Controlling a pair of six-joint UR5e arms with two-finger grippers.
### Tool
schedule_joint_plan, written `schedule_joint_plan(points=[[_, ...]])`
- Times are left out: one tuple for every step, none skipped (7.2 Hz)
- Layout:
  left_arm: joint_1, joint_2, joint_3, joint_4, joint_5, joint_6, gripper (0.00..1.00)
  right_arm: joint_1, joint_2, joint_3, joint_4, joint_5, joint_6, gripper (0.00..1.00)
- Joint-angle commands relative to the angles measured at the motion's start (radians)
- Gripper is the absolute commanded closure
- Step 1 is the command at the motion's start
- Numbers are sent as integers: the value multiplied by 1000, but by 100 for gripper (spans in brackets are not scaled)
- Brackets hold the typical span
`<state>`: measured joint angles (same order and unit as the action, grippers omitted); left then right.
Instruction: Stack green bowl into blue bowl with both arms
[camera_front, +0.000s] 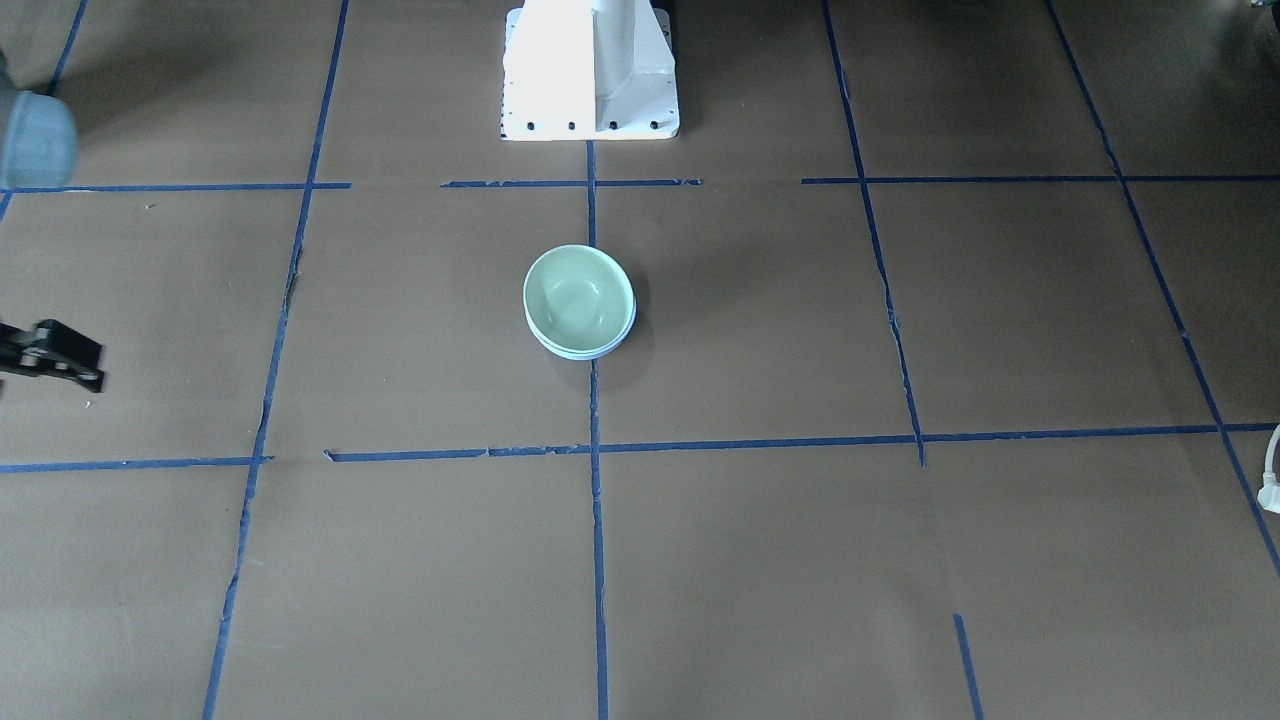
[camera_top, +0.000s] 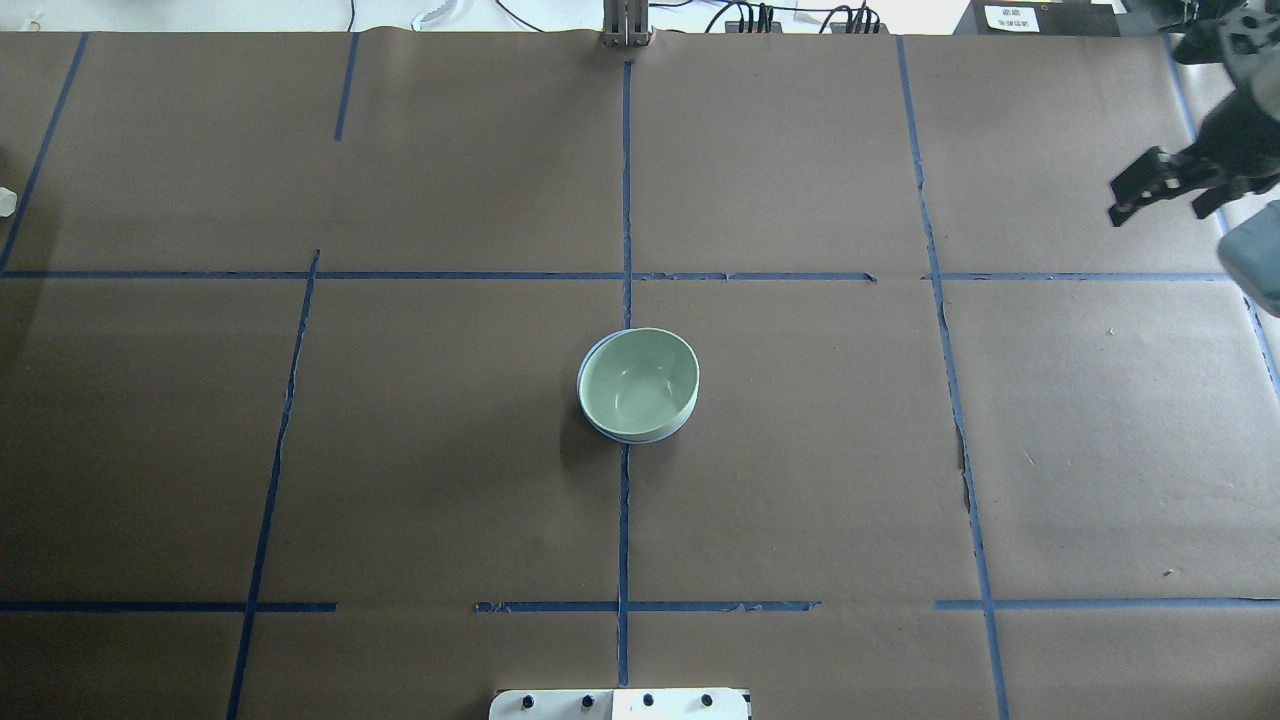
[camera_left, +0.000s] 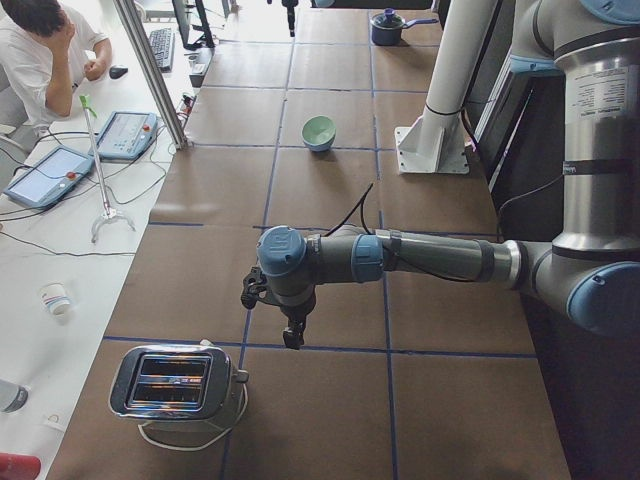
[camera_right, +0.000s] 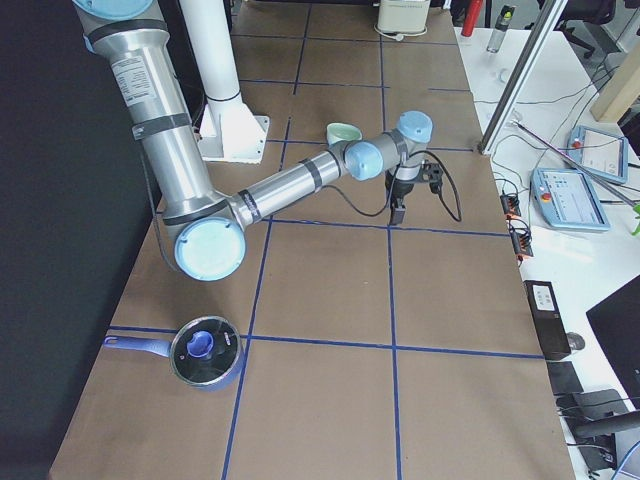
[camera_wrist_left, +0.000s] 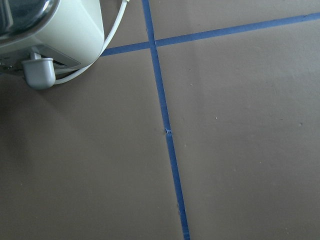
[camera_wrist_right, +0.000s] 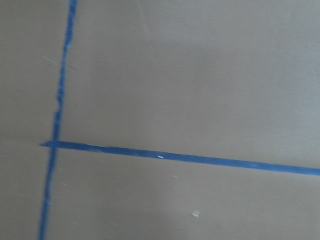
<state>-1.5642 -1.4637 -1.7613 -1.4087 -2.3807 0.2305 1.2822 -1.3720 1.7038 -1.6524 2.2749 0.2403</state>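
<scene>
Judging by how things lie, we take the stacking itself as done, and what is left calls only for keeping both arms clear of the bowls without knocking them.

Toward the left end of the tabletop (camera_top: 820, 500), the left gripper (camera_left: 293, 338) hangs pointing down, just beside a toaster (camera_left: 175, 385) near that end's far corner. Only the side view shows it, with its fingers parted wide; nothing appears to be in them. The bowls lie well apart from it, far along the tabletop.

At the middle of the tabletop, the green bowl (camera_top: 640, 385) sits upright inside the blue bowl (camera_front: 580, 352), of which we see only a thin rim and a sliver of the outer wall below the green one. Nothing touches the pair.

Near the right edge, toward the far corner, the right gripper (camera_top: 1150, 195) hovers with its fingers apparently parted and empty, well apart from the bowls.
</scene>
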Motion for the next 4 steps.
schedule_joint_plan(points=[[-4,20,-13,-25,4,-2,0,197,-146,-1,-87,3,-415,0],[-4,26,-15,-24,15,0,0,245,-248,0,-72,-3,-487,0],[-4,29,-17,-24,47,1,0,281,-290,13,-72,-3,-492,0],[-4,31,-18,-24,78,1,0,282,-336,54,-72,-3,-483,0]])
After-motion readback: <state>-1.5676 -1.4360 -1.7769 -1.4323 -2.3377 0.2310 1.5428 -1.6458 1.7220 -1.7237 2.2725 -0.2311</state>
